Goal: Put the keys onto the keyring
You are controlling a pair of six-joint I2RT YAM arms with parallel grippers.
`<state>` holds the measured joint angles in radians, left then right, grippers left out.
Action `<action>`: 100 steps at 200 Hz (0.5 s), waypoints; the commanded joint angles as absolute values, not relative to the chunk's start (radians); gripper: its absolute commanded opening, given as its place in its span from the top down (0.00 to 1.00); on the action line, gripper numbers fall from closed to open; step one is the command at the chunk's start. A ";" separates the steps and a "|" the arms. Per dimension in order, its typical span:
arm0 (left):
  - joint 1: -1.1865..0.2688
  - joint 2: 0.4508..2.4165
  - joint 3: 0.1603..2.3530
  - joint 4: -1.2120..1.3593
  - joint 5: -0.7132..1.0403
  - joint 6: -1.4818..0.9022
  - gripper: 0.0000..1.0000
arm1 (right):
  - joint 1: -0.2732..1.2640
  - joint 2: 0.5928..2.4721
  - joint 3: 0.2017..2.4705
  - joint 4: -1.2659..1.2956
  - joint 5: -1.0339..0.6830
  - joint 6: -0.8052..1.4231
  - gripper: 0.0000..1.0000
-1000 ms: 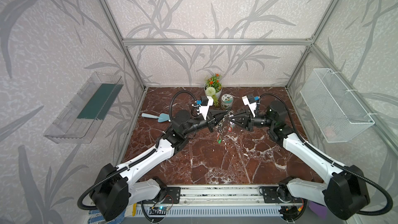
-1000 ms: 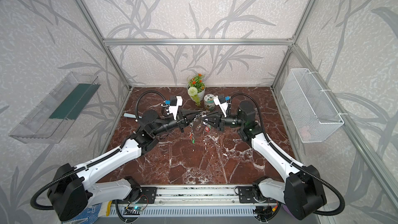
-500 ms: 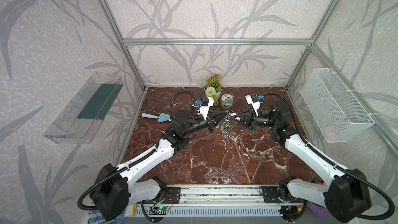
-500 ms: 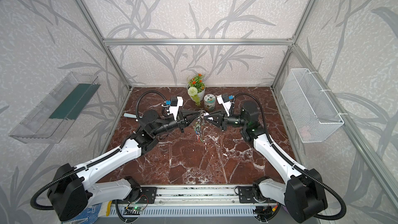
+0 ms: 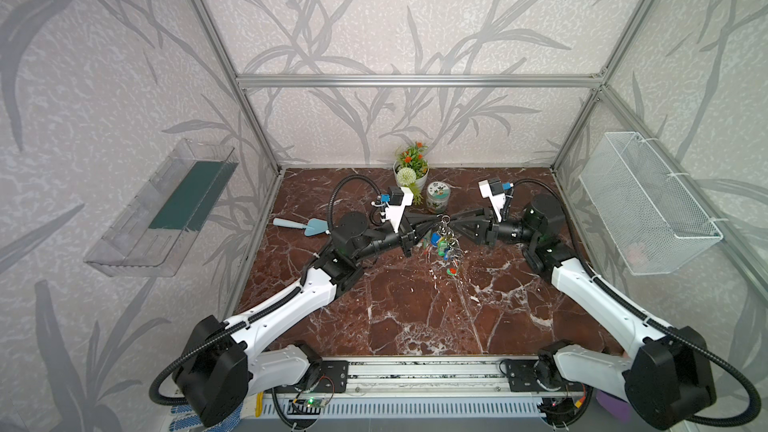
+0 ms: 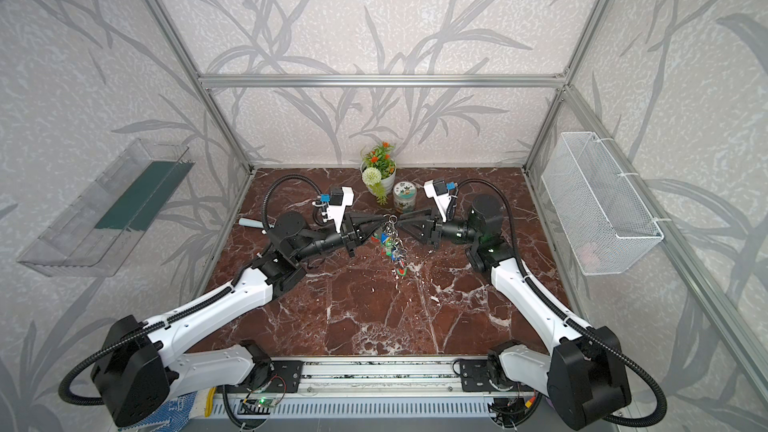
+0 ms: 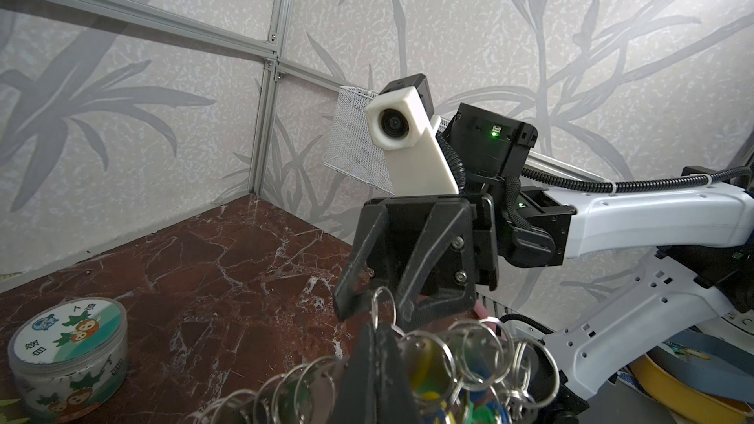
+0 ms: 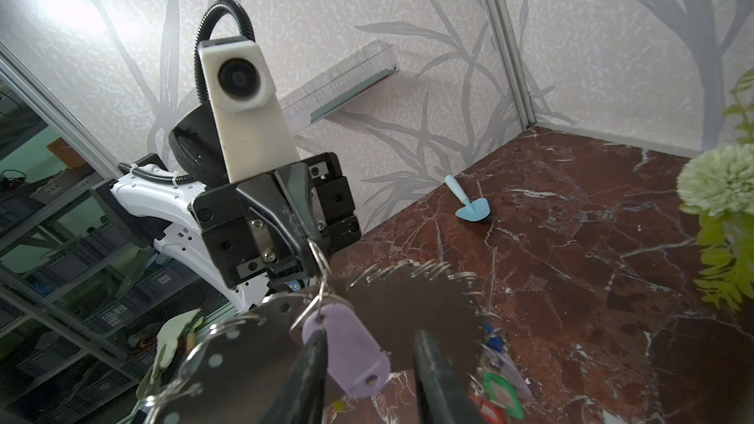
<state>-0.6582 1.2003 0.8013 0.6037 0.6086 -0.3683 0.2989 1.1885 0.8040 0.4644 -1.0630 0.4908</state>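
Observation:
The keyring (image 5: 444,238) (image 6: 390,238), a bunch of silvery rings and coloured tags, hangs above the marble floor in both top views. My left gripper (image 5: 436,220) (image 7: 374,328) is shut on a thin ring (image 7: 383,303) at the top of the bunch. My right gripper (image 5: 454,223) (image 8: 371,336) faces it from the right, open. The keys' pale lilac tag (image 8: 351,348) dangles between the right fingers (image 8: 316,360), leaning on one of them and clear of the other. Its small ring runs up to the left gripper (image 8: 310,234). Its metal key is blurred.
A flower pot (image 5: 411,168) and a round printed tin (image 5: 437,195) stand just behind the grippers. A blue trowel (image 5: 307,226) lies at the left. A wire basket (image 5: 648,201) hangs on the right wall and a clear shelf (image 5: 166,205) on the left wall.
The right gripper's jaws have parted from nearly shut, and the lilac tag now hangs loose between them. The left gripper has stayed shut on the ring.

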 commanded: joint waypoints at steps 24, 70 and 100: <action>-0.655 1.181 0.824 0.710 0.642 -0.387 1.00 | 0.273 1.165 0.839 0.537 -1.052 0.543 0.58; -0.656 1.188 0.825 0.710 0.656 -0.389 1.00 | 0.345 1.191 0.890 0.512 -1.080 0.505 0.56; -0.657 1.192 0.825 0.726 0.667 -0.401 1.00 | 0.364 1.222 0.905 0.509 -1.086 0.501 0.58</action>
<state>-0.6582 1.2007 0.8013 0.6159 0.6434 -0.3798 0.3534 1.1999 0.8719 0.5026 -1.0607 0.5186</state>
